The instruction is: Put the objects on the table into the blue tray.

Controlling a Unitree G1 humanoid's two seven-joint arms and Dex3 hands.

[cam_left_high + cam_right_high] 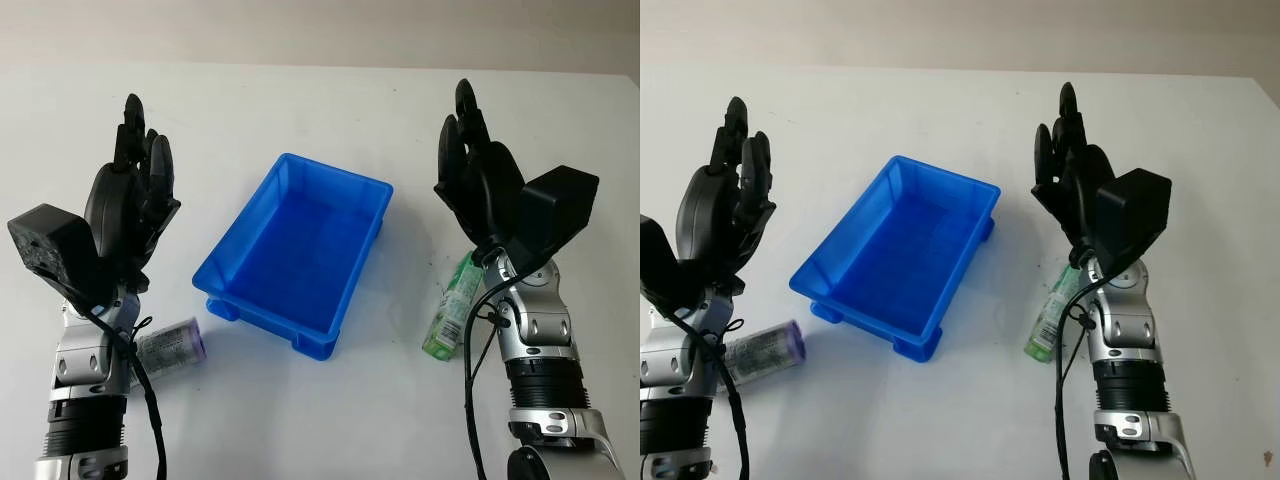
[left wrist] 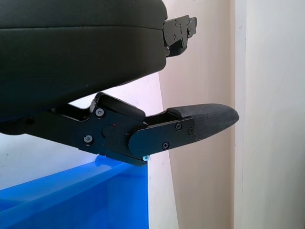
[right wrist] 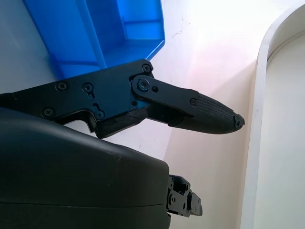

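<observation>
Blue tray (image 1: 300,250) bare; both robot hands, left (image 1: 135,190) and right (image 1: 480,180), raised, holding nothing (can (image 1: 170,345) and box (image 1: 452,305) waiting) — reaching down next.

A white table (image 1: 330,400) stands before a pale wall (image 1: 300,30).

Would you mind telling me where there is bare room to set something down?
The blue plastic tray is empty inside. Bare white table lies behind it. It is tighter beside the purple-capped can under the open left hand and the green box under the open right hand.
</observation>
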